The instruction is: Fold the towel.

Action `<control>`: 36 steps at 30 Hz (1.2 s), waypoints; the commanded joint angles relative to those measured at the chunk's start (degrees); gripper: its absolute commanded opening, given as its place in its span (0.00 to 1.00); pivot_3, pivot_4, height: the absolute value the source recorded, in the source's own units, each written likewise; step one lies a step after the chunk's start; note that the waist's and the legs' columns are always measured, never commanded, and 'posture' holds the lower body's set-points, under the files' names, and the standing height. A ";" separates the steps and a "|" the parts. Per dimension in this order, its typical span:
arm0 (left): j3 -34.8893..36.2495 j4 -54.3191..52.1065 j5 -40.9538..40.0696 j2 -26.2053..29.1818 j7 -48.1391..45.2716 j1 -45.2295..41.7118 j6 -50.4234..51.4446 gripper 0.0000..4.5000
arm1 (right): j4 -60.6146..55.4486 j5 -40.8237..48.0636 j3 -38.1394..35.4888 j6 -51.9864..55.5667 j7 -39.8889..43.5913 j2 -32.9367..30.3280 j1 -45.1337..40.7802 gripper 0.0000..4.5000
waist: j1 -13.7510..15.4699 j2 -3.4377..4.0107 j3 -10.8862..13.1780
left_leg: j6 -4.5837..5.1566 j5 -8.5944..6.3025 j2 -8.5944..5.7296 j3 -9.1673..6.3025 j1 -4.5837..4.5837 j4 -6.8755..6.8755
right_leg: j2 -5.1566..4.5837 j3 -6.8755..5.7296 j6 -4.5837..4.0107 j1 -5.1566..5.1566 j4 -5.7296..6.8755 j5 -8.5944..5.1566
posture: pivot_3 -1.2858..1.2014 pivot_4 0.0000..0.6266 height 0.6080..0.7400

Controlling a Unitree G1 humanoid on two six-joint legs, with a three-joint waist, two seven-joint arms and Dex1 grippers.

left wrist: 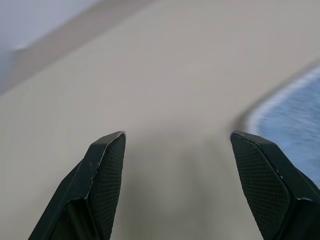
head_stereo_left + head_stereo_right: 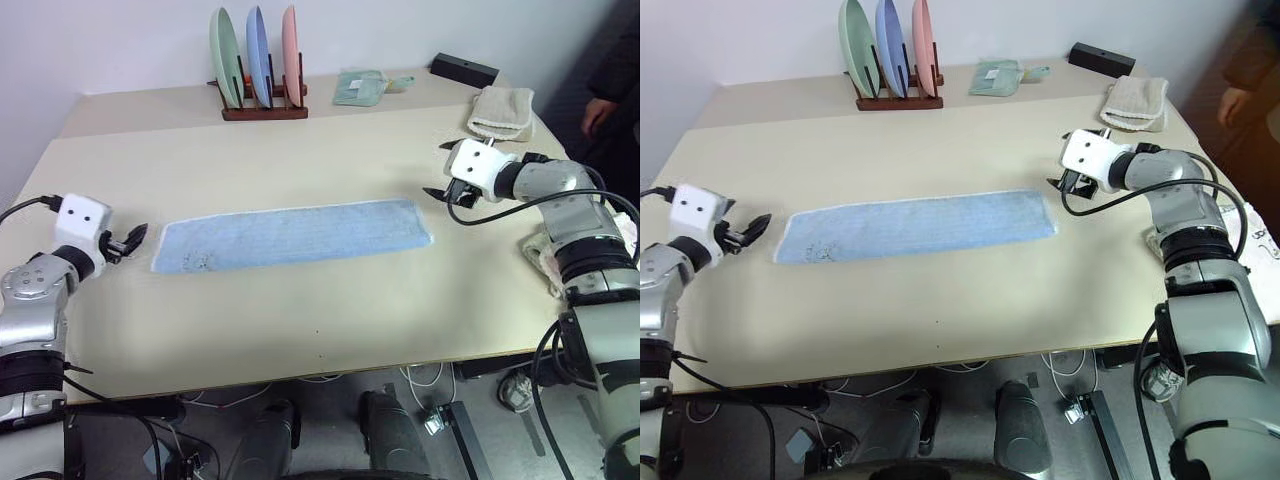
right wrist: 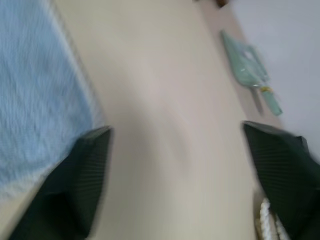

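Note:
The light blue towel [image 2: 292, 235] lies flat on the table as a long narrow strip with a whitish edge, running left to right. My left gripper [image 2: 135, 238] hovers just off the strip's left end, open and empty; the left wrist view has the towel's edge [image 1: 295, 115] beside one fingertip [image 1: 260, 175]. Beyond the strip's right end my right gripper [image 2: 437, 193] hangs a little above the table, open with nothing in it. The towel [image 3: 35, 100] lies beside it in the right wrist view.
A wooden rack with three upright plates [image 2: 258, 70] stands at the table's back edge. A teal cloth [image 2: 360, 87], a black box [image 2: 465, 70] and a cream folded towel [image 2: 502, 112] sit at the back right. A person [image 2: 610, 90] stands at the right edge.

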 commanded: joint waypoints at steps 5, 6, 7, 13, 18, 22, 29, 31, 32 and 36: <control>-0.17 -26.93 -7.03 -3.60 -2.60 8.72 2.94 0.76 | -44.85 25.93 -15.34 44.60 -1.65 1.76 22.60 1.00 | 1.32 0.00 0.00 | 0.07 -0.04 0.04 -0.30 -0.07 0.10 | -0.05 0.00 0.02 0.06 -0.01 0.01 | 0.52 0.24 0.97; -2.54 -30.83 -7.07 -4.05 -3.56 10.28 3.83 0.76 | -49.69 29.10 -17.42 51.40 -4.41 3.05 25.41 1.00 | 1.55 0.01 -0.02 | 0.08 -0.05 0.04 -0.31 -0.06 0.12 | -0.05 0.00 0.02 0.07 0.00 0.02 | 0.52 0.24 0.97; -4.96 -34.41 -7.22 -4.58 -4.52 11.67 4.46 0.76 | -53.79 32.63 -19.82 58.29 -7.50 4.74 27.55 1.00 | 1.69 0.04 -0.05 | 0.08 -0.05 0.05 -0.31 -0.04 0.11 | -0.05 0.01 0.02 0.10 -0.01 0.02 | 0.52 0.24 0.97; -20.58 -47.21 -6.47 -11.05 -6.55 13.36 7.22 0.76 | -68.16 45.98 -33.26 86.40 -23.92 17.42 35.10 1.00 | 2.15 0.05 -0.10 | 0.11 -0.06 0.04 -0.21 0.04 0.16 | -0.04 0.01 -0.01 0.24 -0.05 0.03 | 0.52 0.24 0.97; -26.83 -47.33 -5.31 -15.05 -6.64 10.68 7.58 0.76 | -71.18 48.16 -42.24 99.04 -34.73 29.99 35.43 1.00 | 1.90 0.11 -0.14 | 0.11 -0.06 0.02 -0.02 0.08 0.11 | 0.01 0.00 -0.02 0.23 -0.04 0.04 | 0.52 0.24 0.97; -27.92 -48.64 -6.34 -16.30 -6.93 9.05 8.88 0.76 | -67.32 44.61 -48.91 101.92 -43.30 38.20 29.52 1.00 | 1.71 0.18 -0.17 | 0.11 -0.06 0.02 0.04 0.10 0.11 | 0.02 0.01 -0.06 0.21 -0.04 0.06 | 0.52 0.24 0.97; -26.75 -49.60 -6.26 -16.11 -6.54 9.40 9.96 0.76 | -56.30 41.99 -57.57 97.90 -52.49 45.16 18.53 1.00 | 1.64 0.21 -0.19 | 0.11 -0.05 0.02 0.02 0.12 0.09 | 0.03 0.00 -0.06 0.21 -0.04 0.07 | 0.52 0.24 0.97; -26.66 -49.83 -6.09 -16.17 -6.28 9.59 10.07 0.76 | -53.02 41.41 -57.84 95.42 -54.13 45.59 17.31 1.00 | 1.56 0.19 -0.23 | 0.11 -0.05 0.02 0.02 0.13 0.09 | 0.04 0.00 -0.06 0.22 -0.04 0.07 | 0.52 0.24 0.97; -26.58 -50.04 -6.08 -16.25 -6.05 9.76 10.21 0.76 | -51.55 41.25 -57.73 93.85 -54.83 45.71 16.80 0.94 | 1.54 0.19 -0.28 | 0.11 -0.05 0.02 0.02 0.14 0.10 | 0.04 0.00 -0.06 0.24 -0.04 0.07 | 0.52 0.24 0.97; -26.48 -51.05 -5.95 -16.29 -5.16 10.70 10.69 0.76 | -48.22 41.98 -57.44 89.72 -57.06 45.84 15.39 0.59 | 1.46 0.21 -0.41 | 0.12 -0.06 0.02 0.02 0.16 0.08 | 0.04 0.00 -0.06 0.26 -0.04 0.07 | 0.52 0.24 0.97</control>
